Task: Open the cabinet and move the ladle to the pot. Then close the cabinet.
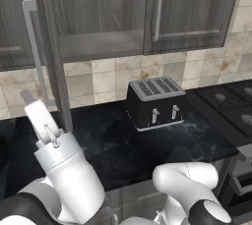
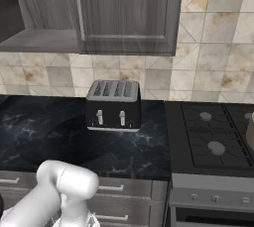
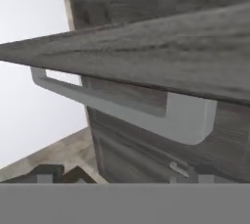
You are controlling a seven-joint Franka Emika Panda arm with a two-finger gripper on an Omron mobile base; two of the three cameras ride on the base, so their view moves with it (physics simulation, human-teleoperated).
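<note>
Even flat rendered light; soft shadow under toaster (image 1: 156, 102); hand view blurry, coarse.

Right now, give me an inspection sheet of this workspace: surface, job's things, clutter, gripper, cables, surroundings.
Surface: dark marbled counter, bare around the toaster.
Job's things: cabinet, left door swung open edge-on, right door shut; pale shelf inside shows no ladle from these angles. A brown rounded edge at the stove's right may be the pot; cannot tell.
Clutter: black four-slot toaster.
Gripper: gripper open, at the open door's silver bar handle, holding nothing.
Cables: nothing seen.
Surroundings: beige tiled backsplash, black gas stove, drawers under the counter.
</note>
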